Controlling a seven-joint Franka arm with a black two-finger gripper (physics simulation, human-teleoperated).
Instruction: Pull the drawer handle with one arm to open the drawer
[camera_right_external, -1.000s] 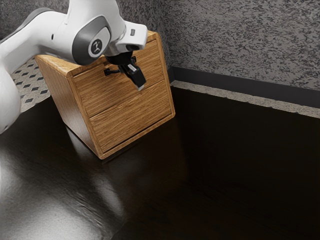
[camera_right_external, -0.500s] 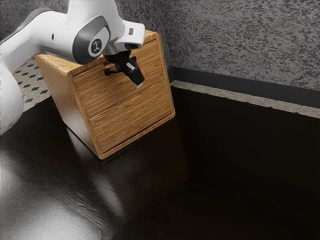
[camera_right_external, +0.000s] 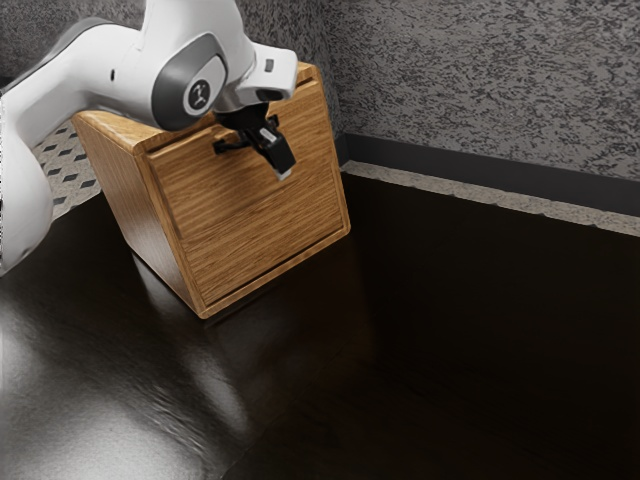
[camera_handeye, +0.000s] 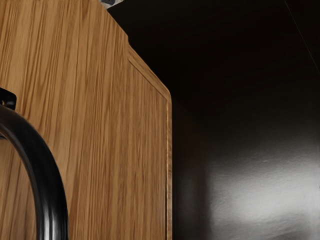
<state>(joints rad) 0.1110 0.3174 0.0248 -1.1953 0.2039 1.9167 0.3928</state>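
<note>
The cabinet stands at the tabletop's far edge, near the corner of the rough grey wall. Its drawer is in the upper front, flat oak-grained wood with a thin raised border. The handle is a black round bar bowed out from the wood, stiff and likely slick. The claw sits right at it, but I cannot tell whether it is clenched. A rigid drawer should slide straight, so grip the bar mid-span and pull squarely.

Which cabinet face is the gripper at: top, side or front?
The front face, the one with the black handle; the gripper hangs near its upper edge.
</note>
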